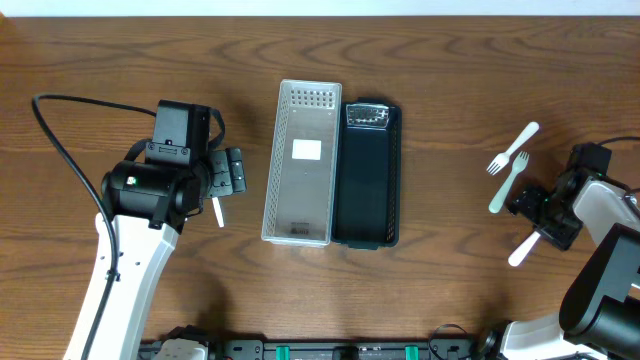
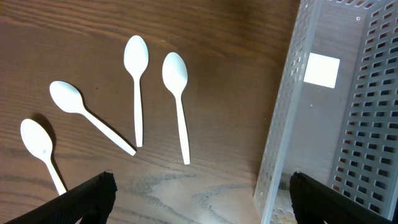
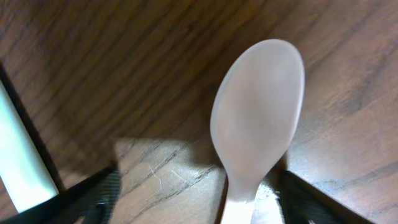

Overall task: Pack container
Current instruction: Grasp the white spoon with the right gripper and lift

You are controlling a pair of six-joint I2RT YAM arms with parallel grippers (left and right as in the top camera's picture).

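Note:
A clear perforated container [image 1: 300, 165] lies at the table's centre beside a black tray [image 1: 368, 175]. My left gripper [image 2: 199, 202] is open and empty above the wood, left of the container [image 2: 323, 124]. Several white spoons [image 2: 177, 93] lie ahead of it. My right gripper [image 3: 202, 199] is open and low over the table, its fingers on either side of a white spoon [image 3: 258, 118] and closing on it. In the overhead view this gripper [image 1: 545, 218] is at the far right, with the spoon [image 1: 523, 250] and two white forks [image 1: 510, 170] beside it.
A white handle [image 3: 22, 155] lies just left of my right gripper's left finger. One spoon handle [image 1: 217, 212] shows below my left gripper in the overhead view. A black cable [image 1: 60, 130] loops at the far left.

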